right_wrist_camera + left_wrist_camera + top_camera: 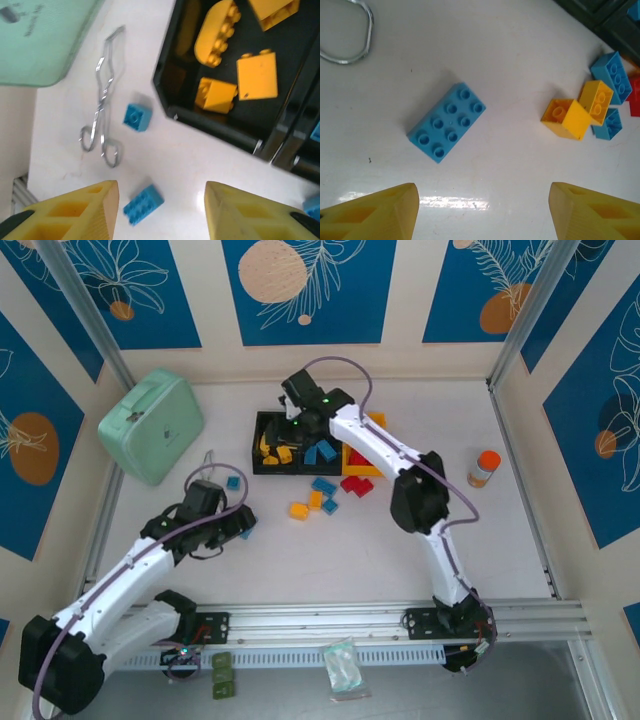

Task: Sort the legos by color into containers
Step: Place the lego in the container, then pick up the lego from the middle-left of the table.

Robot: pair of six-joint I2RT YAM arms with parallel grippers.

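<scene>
The left claw (482, 210) is open and empty, its two yellow fingers (370, 212) spread wide low over the white counter (510, 50). An eight-stud blue brick (446, 122) lies flat and studs up just ahead of the gap between them, nearer the left finger and touching neither. Off to that claw's right sits a loose cluster of legos: two yellow bricks (566, 117) touching each other, two blue bricks (614, 77) and the edge of a red brick (635, 95). In the top view the left arm (130, 570) reaches forward and low from its base, its wrist bent down toward the counter. The right arm (400, 465) stretches up and across to the row of containers, its wrist above the left black bin (258, 445). The right claw (160, 210) is also parted and holds nothing. It hangs above that bin, which holds yellow legos (256, 75). From the right wrist, a small blue brick (136, 117) lies on the counter near the bin's corner, beside metal tongs (102, 110), and the mint-green case (40, 40) sits beyond. The middle black bin (318, 471) holds blue legos and the yellow bin (365, 471) holds red ones.
</scene>
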